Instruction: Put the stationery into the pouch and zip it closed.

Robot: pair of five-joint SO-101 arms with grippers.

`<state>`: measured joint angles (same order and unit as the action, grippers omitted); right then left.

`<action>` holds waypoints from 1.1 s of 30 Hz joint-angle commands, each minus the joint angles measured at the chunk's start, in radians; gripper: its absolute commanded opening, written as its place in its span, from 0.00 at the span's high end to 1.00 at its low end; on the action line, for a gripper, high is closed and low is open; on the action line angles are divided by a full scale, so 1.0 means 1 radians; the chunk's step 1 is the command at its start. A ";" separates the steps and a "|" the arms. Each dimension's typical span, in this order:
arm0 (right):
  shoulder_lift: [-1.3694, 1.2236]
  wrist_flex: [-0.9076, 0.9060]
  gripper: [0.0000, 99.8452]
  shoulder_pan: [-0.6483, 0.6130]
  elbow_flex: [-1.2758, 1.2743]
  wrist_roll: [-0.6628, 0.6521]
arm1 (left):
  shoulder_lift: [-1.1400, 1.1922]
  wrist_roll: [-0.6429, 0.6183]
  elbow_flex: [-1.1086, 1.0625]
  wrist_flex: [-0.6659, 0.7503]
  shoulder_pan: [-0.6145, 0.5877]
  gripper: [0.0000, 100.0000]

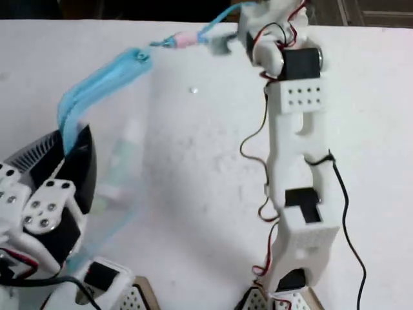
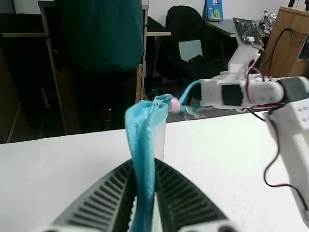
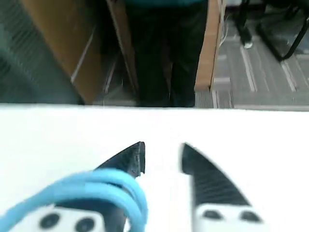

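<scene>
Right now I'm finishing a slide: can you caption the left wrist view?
Left gripper clamped on the pouch's blue zipper, right gripper at its pull cord.

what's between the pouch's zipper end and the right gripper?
High view: a pink tab and a blue cord run from the zipper end to the right gripper.

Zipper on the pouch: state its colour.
The zipper is light blue, best seen in the left wrist view.

Bright even light; table [image 1: 193, 213] glares; shadows faint.
</scene>
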<state>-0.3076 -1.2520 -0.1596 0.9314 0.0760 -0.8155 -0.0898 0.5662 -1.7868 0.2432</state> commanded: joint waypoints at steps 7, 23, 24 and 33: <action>0.266 -0.418 0.35 -0.180 0.049 -0.026 | 0.104 0.044 -0.118 0.055 -0.007 0.98; 0.777 -0.516 0.66 -0.251 -0.299 -0.025 | 0.225 0.333 -0.247 0.387 -0.206 0.98; 0.822 -0.516 0.72 -0.251 -0.362 -0.026 | 0.231 0.384 -0.247 0.399 -0.193 0.98; 1.213 -0.503 0.92 -0.249 -1.019 -0.026 | 0.371 0.763 -0.256 0.319 -0.084 0.98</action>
<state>0.7864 -1.7476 -0.4066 0.1089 0.0591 -0.4764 0.5669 0.3038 -1.4446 0.1281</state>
